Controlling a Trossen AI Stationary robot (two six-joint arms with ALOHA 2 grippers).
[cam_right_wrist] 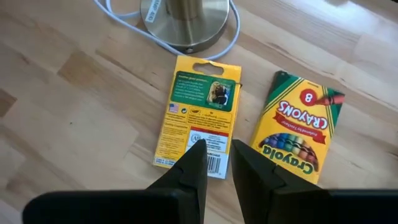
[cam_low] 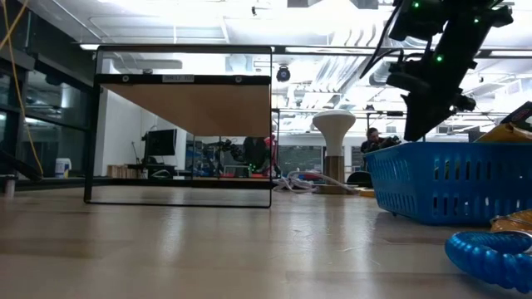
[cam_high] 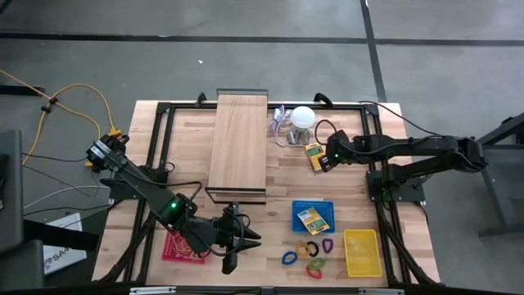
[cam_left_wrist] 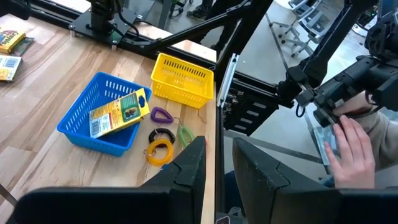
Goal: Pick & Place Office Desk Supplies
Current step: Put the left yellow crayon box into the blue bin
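Two yellow crayon packs [cam_right_wrist: 199, 115] [cam_right_wrist: 298, 127] lie flat on the table beside the lamp's brass base [cam_right_wrist: 185, 18]. My right gripper [cam_right_wrist: 217, 155] hangs over the near end of the left pack, slanting down, its fingers slightly open with nothing between them. Another yellow pack [cam_high: 311, 217] lies in the blue basket [cam_high: 326, 205]. Coloured loop clips [cam_high: 307, 256] lie on the table in front of that basket. My left gripper [cam_high: 233, 250] stays raised near the table's front edge, open and empty [cam_left_wrist: 219, 155].
A yellow basket [cam_high: 362, 251] stands at the front right and a red one [cam_high: 176, 248] under my left arm. The long wooden board [cam_high: 238, 147] sits on its black frame mid-table. The white lamp [cam_high: 304, 116] and its cable are behind the packs. A person's hand [cam_left_wrist: 348, 146] shows beyond the table's edge.
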